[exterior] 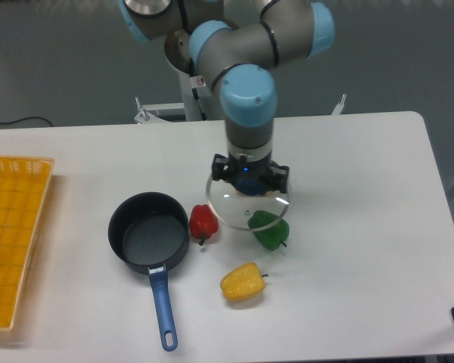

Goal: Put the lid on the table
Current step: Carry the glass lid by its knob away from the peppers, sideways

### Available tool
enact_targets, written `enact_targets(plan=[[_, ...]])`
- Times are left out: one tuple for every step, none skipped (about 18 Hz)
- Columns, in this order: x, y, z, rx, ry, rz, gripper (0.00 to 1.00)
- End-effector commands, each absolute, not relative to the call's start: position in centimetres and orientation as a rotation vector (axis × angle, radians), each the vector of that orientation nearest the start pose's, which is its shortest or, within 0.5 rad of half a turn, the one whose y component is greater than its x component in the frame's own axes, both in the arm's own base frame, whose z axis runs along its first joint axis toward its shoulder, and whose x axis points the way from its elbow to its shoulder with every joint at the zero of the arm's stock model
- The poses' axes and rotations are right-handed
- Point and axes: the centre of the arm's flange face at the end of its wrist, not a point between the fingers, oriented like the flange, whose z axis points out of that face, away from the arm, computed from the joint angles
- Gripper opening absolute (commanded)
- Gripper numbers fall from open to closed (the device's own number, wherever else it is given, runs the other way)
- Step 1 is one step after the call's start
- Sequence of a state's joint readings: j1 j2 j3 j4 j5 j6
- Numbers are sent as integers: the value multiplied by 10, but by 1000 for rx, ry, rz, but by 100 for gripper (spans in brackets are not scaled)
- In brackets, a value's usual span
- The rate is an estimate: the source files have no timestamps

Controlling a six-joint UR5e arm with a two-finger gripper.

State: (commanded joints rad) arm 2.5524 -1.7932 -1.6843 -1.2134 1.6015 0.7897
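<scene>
The clear glass lid [231, 204] with a thin metal rim hangs level under my gripper [249, 184], which is shut on its small blue centre knob. The lid is held above the white table [348, 174], right of the dark saucepan [148, 231]. Its rim overlaps the top of the green pepper [270, 231] in this view. How high it is above the table I cannot tell exactly. The gripper's fingertips are mostly hidden by the gripper body.
A red pepper [203, 223] lies just left of the lid, a yellow pepper [243, 281] in front. The saucepan's blue handle [163, 310] points toward the front edge. A yellow grid tray [11, 227] sits at the far left.
</scene>
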Motion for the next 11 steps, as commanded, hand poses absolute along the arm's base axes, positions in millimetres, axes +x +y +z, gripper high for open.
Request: enact_targets(plan=[[-405, 417, 349, -3140, -288, 55, 56], [-411, 412, 349, -3140, -269, 58, 56], [-417, 408, 347, -3144, -250, 54, 56], [-424, 401, 347, -3146, -240, 53, 56], [-431, 394, 345, -3147, -225, 50, 56], [-439, 389, 343, -3146, -201, 57, 56], [-448, 384, 340, -3141, -184, 73, 56], [-455, 379, 338, -3138, -179, 83, 56], [-459, 376, 336, -3139, -172, 83, 56], [-464, 373, 331, -3143, -160, 75, 56], [-468, 370, 328, -3147, -148, 69, 56]])
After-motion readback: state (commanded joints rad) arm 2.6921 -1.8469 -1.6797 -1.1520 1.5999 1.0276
